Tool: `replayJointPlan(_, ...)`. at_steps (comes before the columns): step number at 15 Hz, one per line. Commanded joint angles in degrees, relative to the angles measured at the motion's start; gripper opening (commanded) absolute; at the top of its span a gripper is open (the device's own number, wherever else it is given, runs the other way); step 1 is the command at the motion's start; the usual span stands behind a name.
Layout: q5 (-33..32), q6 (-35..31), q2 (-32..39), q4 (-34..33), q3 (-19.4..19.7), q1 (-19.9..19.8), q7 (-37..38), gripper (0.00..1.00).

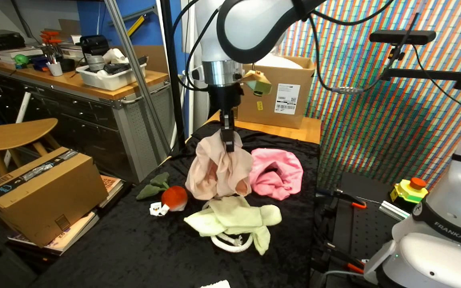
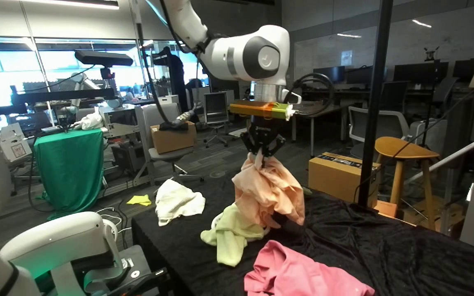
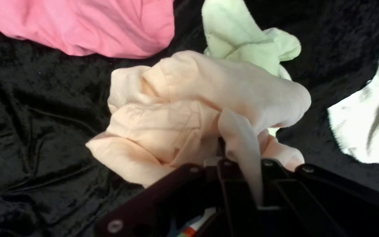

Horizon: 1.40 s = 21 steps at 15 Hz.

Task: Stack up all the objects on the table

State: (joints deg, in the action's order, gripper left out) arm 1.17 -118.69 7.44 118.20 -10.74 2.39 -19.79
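In the wrist view, green cloth (image 3: pixel 255 52) partly behind peach cloth (image 3: pixel 202 84).

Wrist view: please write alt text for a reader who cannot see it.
A crumpled peach fabric cloth is pinched in the jaws of a black gripper at the bottom. A wrinkled black velvety tablecloth lies underneath, with a pink cloth at top left, a pale green fuzzy cloth partly behind the peach one, and a white fuzzy cloth at right.
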Motion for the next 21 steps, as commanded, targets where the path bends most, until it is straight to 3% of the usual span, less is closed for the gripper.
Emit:
replayJointPlan(1,4.13,-3.14,-12.47,11.37,-1.14,3.32,-4.90,0.04)
replayJointPlan(6,6.37,-2.78,-17.39,14.90,-1.33,8.91,-5.56,0.04)
replayJointPlan(11,5.73,-4.59,-16.72,15.30,-1.02,10.55,-3.62,0.04)
replayJointPlan(12,5.48,-5.27,-16.48,15.38,-1.01,10.49,-3.12,0.08)
replayJointPlan(13,5.64,-5.88,-16.23,15.36,-0.92,10.37,-2.46,0.34)
replayJointPlan(15,5.38,-6.77,-15.71,15.30,-0.62,10.07,-1.36,0.41)
replayJointPlan(21,3.64,-10.21,-14.81,16.70,1.51,8.07,3.52,0.86)
